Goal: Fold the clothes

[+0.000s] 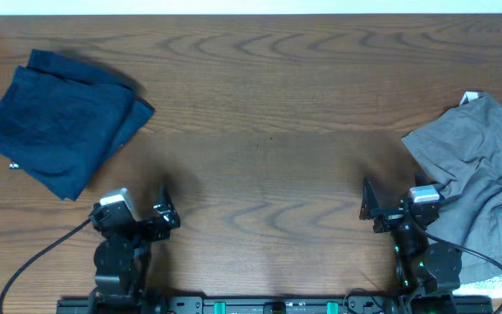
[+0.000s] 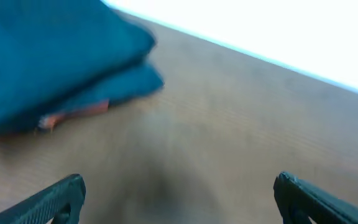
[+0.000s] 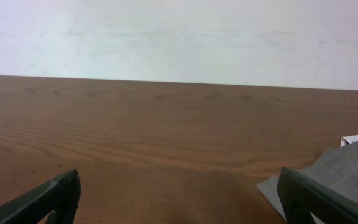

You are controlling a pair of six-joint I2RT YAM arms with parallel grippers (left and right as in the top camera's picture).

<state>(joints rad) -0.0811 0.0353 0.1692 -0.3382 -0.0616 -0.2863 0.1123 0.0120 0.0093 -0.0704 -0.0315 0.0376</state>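
Note:
A folded dark navy garment (image 1: pixel 59 122) lies at the table's far left; it fills the upper left of the blurred left wrist view (image 2: pixel 55 56). A crumpled light grey garment (image 1: pixel 482 174) lies at the right edge, and a corner of it shows in the right wrist view (image 3: pixel 347 171). My left gripper (image 1: pixel 166 214) is open and empty near the front edge, below and right of the navy garment; its fingertips show wide apart (image 2: pixel 179 199). My right gripper (image 1: pixel 369 209) is open and empty, just left of the grey garment (image 3: pixel 179 196).
The wooden table (image 1: pixel 260 131) spans the view, with a white wall beyond its far edge (image 3: pixel 179 37). A white tag (image 1: pixel 471 96) sticks out at the grey garment's top. A black cable (image 1: pixel 42 253) runs from the left arm toward the front left.

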